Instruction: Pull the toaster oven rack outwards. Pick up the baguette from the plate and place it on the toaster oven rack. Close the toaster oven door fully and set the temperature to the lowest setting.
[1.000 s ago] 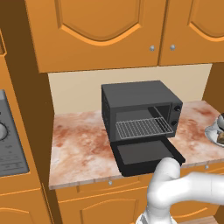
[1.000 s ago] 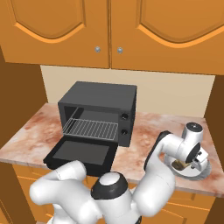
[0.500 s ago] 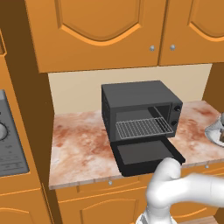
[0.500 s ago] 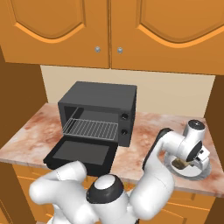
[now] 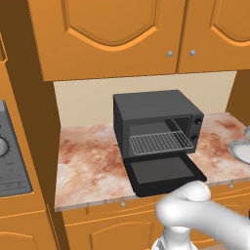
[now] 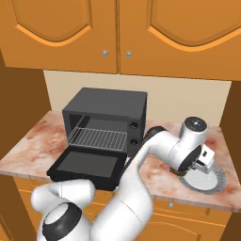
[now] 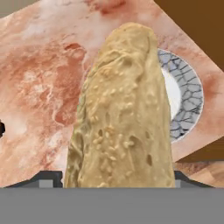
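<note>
Left base view: showed the toaster oven point(image 5: 156, 114) on the marbled desk point(image 5: 88, 156), with the toaster oven door point(image 5: 163, 172) dropped flat and open. Showed the toaster oven rack point(image 5: 160, 142) already drawn forward to the mouth of the cavity. Caught the plate point(image 5: 242, 150) at the right edge, well apart from the oven, with no loaf on it as there had been 1 second before.

Right base view: showed the white arm bent out to the right, with the pincer point(image 6: 201, 164) just above the plate instead of down on it as 1 second earlier. Looked bare on the plate's pale middle, though partly hidden by the hand.

Hand view: showed the baguette point(image 7: 124, 113) rising tall from between the 2 fingertips, its seeded crust very close. Showed the plate's patterned rim behind and below the loaf, not touching it. Appeared clamped on the loaf's near end, though the contact itself was hidden.

Judged from this: pickup done, and carrying the loaf across to the waiting rack next.
</note>
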You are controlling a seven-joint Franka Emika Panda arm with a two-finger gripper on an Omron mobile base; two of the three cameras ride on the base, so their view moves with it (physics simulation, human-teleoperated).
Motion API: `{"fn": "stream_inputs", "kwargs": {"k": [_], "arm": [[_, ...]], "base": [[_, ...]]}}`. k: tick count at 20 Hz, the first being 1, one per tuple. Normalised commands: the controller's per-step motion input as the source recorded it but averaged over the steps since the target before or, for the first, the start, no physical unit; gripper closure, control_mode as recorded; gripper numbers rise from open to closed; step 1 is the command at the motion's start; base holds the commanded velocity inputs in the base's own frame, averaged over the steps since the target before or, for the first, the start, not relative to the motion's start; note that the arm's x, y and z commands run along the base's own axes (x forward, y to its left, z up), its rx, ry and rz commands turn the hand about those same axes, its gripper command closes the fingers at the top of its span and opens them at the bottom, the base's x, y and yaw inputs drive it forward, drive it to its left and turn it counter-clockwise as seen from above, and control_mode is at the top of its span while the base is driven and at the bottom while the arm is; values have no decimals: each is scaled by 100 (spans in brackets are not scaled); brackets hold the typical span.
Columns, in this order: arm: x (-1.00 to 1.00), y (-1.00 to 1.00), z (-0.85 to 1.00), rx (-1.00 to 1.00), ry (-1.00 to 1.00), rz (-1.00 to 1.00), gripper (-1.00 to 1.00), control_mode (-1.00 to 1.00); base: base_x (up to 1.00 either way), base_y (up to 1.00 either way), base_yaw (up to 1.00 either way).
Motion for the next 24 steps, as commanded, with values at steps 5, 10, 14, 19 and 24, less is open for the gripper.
{"fn": "stream_inputs", "kwargs": {"k": [5, 10, 14, 19, 24], "arm": [[-57, 100, 64, -17, -4, 35, 100, -100], [-38, 100, 47, -17, 0, 42, 100, -100], [-8, 100, 46, -17, 0, 41, 100, -100], [7, 100, 41, -14, 0, 41, 100, -100], [54, 81, 5, -9, 0, 27, 100, -100]], "base": [[0, 0, 0], [0, 0, 0], [0, 0, 0], [0, 0, 0], [0, 0, 0]]}}
